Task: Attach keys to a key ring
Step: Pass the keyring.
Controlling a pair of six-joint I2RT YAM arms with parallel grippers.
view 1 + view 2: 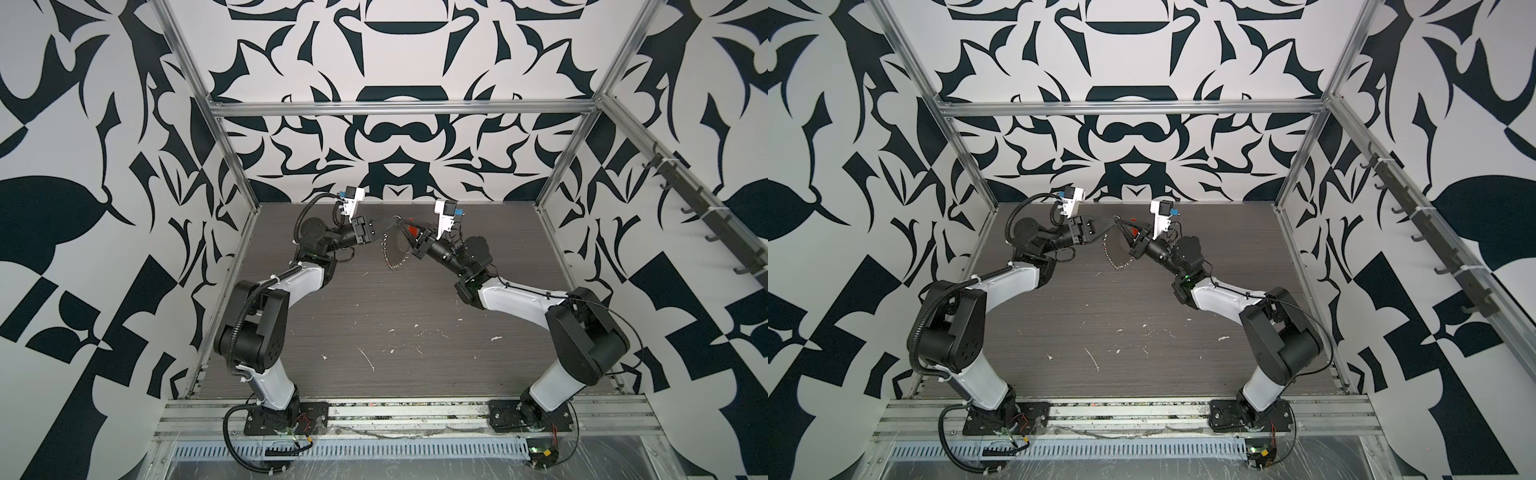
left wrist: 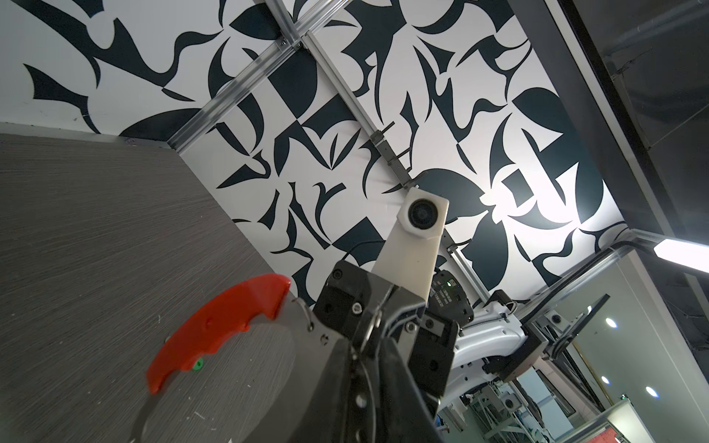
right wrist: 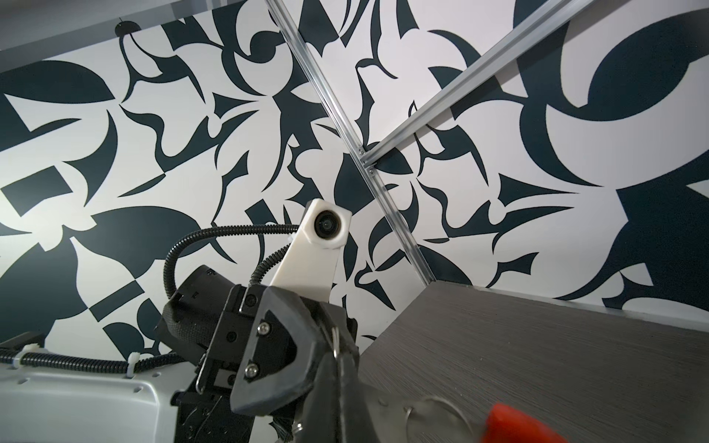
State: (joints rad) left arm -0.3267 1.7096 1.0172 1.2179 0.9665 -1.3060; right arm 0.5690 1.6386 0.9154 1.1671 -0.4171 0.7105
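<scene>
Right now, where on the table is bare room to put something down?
Free: the near half of the table, between both arm bases and the front rail. Crowded: far centre, where the left end effector and right end effector meet at the hanging key ring.

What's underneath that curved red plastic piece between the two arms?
Below the curved red plastic piece lies the grey wood-grain table. A small green bit peeks out at its edge; the rest of it is covered, so I cannot tell what it is.
</scene>
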